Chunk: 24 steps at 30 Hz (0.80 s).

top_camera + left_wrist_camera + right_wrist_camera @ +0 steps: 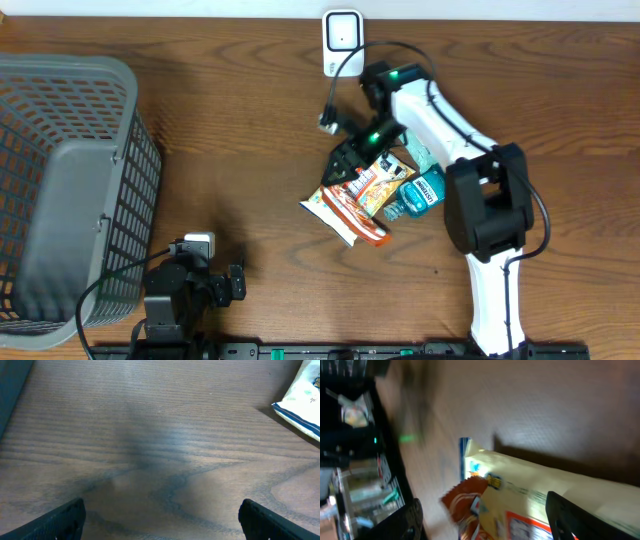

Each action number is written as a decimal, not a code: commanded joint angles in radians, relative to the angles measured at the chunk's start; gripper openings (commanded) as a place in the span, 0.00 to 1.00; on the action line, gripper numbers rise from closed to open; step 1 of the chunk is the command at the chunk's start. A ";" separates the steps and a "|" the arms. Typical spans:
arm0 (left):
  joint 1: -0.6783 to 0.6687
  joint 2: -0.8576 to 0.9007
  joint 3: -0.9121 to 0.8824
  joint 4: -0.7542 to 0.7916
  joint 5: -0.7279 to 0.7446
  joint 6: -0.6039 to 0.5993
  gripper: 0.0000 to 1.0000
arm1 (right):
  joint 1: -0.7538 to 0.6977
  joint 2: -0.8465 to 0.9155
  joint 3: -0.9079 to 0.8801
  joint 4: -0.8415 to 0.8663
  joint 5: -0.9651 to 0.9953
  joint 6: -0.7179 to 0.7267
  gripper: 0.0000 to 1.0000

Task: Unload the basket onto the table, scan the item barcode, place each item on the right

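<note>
The white barcode scanner (341, 35) stands at the table's far edge. In the middle of the table lies a heap of items: a white and orange snack packet (343, 212), an orange packet (381, 181) and a blue bottle (421, 192). My right gripper (345, 165) hovers over the heap's left side. In the blurred right wrist view that gripper (484, 502) is open, and a pale packet (560, 485) and a red-orange packet (467, 501) lie below the gap, touching neither finger. My left gripper (162, 520) is open over bare wood, at the table's near left.
A large grey mesh basket (60, 190) fills the left side. A black cable (335, 85) runs along the right arm. A teal item (418, 152) lies beside the arm. A packet corner (302, 397) shows at the left wrist view's top right.
</note>
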<state>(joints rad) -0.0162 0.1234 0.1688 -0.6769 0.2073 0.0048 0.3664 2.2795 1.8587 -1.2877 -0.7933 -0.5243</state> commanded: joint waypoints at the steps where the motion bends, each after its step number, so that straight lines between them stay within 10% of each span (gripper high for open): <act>1: 0.000 -0.002 -0.005 -0.013 0.001 0.010 0.98 | -0.045 -0.019 0.060 -0.011 -0.021 0.094 0.78; 24: 0.000 -0.002 -0.005 -0.013 0.001 0.010 0.98 | -0.097 -0.451 0.219 -0.407 0.193 0.131 0.99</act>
<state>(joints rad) -0.0162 0.1234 0.1688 -0.6769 0.2073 0.0048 0.2493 1.9427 2.0586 -1.6932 -0.6949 -0.4641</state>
